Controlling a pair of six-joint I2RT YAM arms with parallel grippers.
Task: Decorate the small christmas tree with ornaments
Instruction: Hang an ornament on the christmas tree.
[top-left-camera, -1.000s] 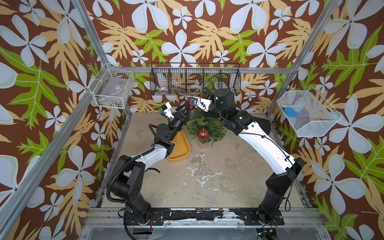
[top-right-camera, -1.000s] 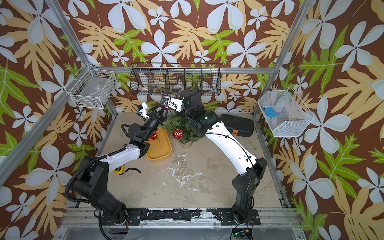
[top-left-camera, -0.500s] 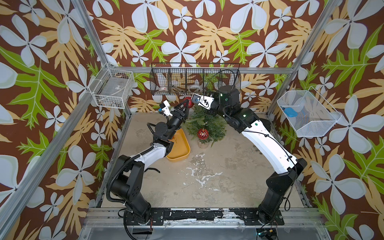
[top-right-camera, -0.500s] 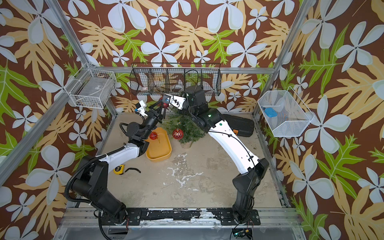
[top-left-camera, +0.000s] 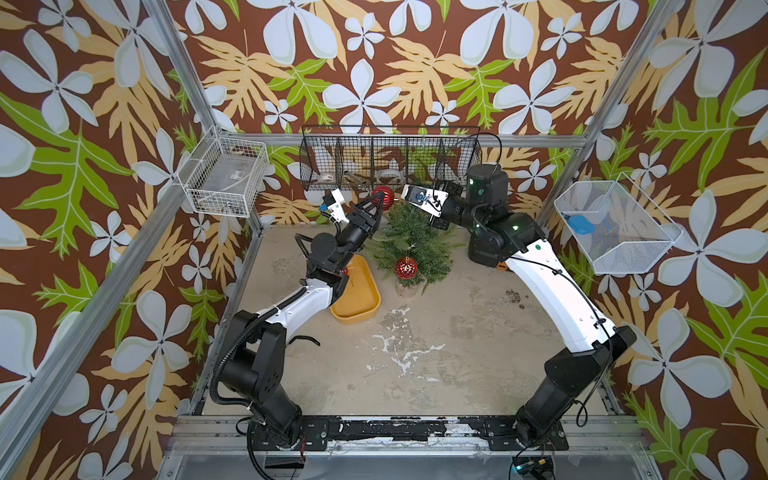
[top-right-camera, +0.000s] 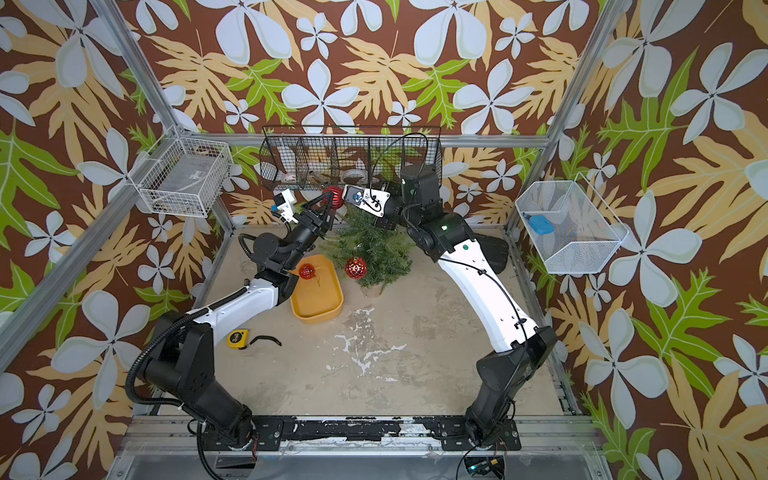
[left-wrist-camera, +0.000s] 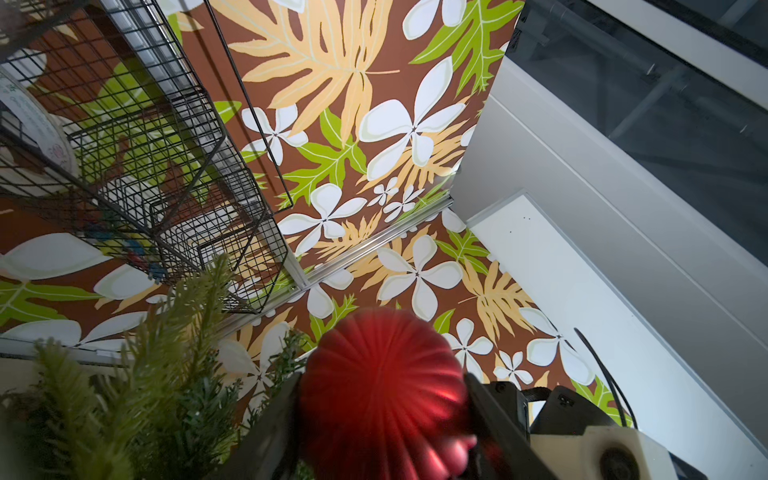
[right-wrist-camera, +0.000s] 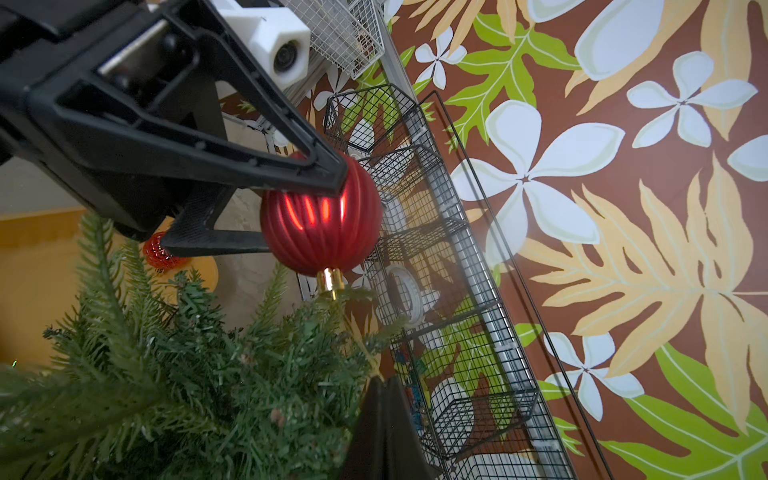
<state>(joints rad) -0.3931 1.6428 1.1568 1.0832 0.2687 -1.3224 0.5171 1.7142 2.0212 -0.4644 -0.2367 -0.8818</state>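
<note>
The small christmas tree (top-left-camera: 411, 241) (top-right-camera: 374, 249) stands at the back of the table. My left gripper (top-left-camera: 380, 200) (left-wrist-camera: 382, 399) is shut on a ribbed red ornament (top-left-camera: 383, 196) (right-wrist-camera: 320, 224), held just above the treetop with its gold cap pointing right. Beside it, my right gripper (top-left-camera: 400, 199) (right-wrist-camera: 376, 379) is shut, pinching that ornament's gold string at the treetop. A lattice ornament (top-left-camera: 405, 267) hangs on the tree's front. Another lattice ornament (top-right-camera: 307, 271) lies in the yellow tray (top-right-camera: 318, 299), by my left forearm.
A black wire basket (top-left-camera: 390, 162) hangs on the back wall just behind both grippers. White wire baskets hang at the left (top-left-camera: 222, 176) and the right (top-left-camera: 615, 224). A yellow tape measure (top-right-camera: 237, 338) lies by the left arm, and a black case (top-right-camera: 494, 249) sits behind the right arm.
Both grippers have risen a little toward the back wall with the ribbed ornament, which now sits above the treetop. The hanging ornament and the tray have not moved.
</note>
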